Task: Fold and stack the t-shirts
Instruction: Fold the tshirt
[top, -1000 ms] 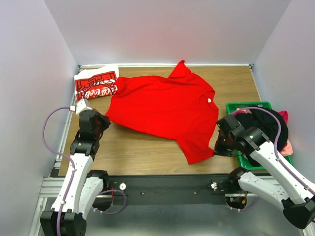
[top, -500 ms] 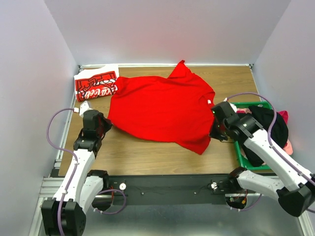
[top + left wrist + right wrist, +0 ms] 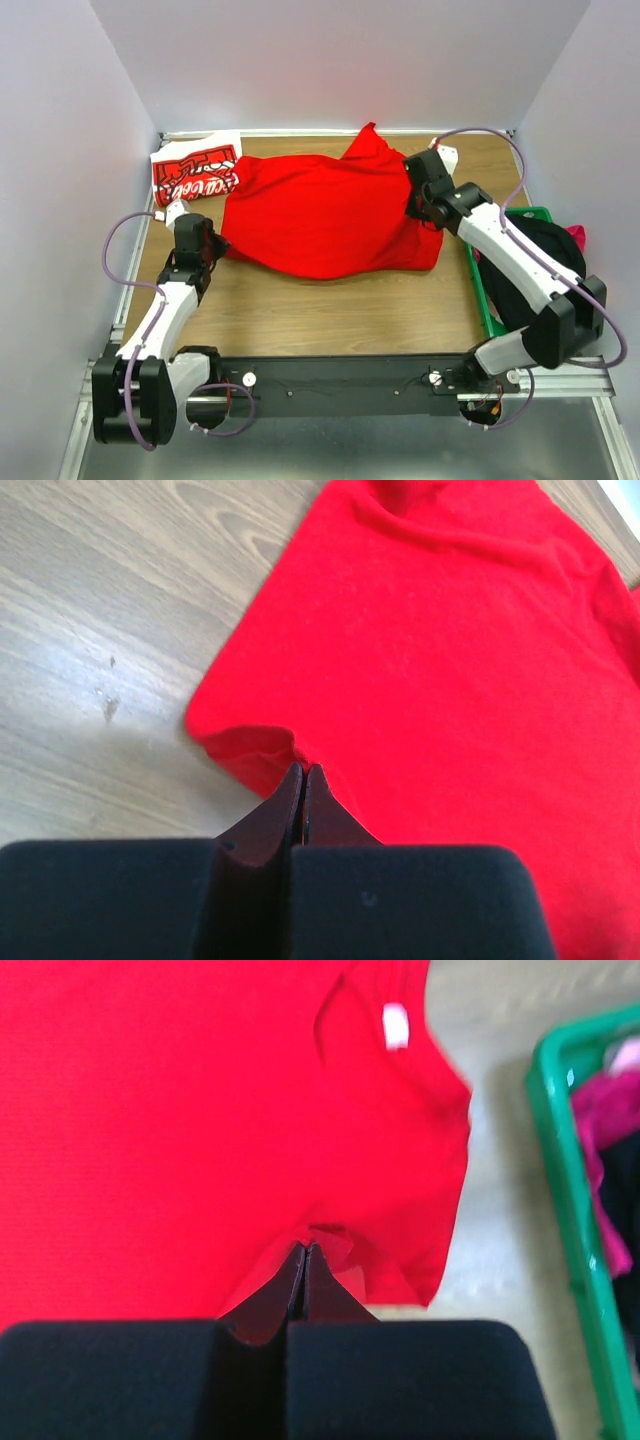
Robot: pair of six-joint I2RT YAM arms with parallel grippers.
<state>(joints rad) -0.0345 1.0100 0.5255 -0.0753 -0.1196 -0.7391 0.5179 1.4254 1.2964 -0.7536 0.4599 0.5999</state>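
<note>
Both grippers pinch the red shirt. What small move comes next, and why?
Probably the left gripper lets go of its pinched edge of the plain red t-shirt: the right gripper holds its side folded over, the left side lies flat.

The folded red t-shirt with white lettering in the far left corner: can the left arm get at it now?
Likely not yet: the left gripper is shut on the plain red cloth t-shirt. The lettered t-shirt lies just beyond, nothing between; released, it probably could.
</note>
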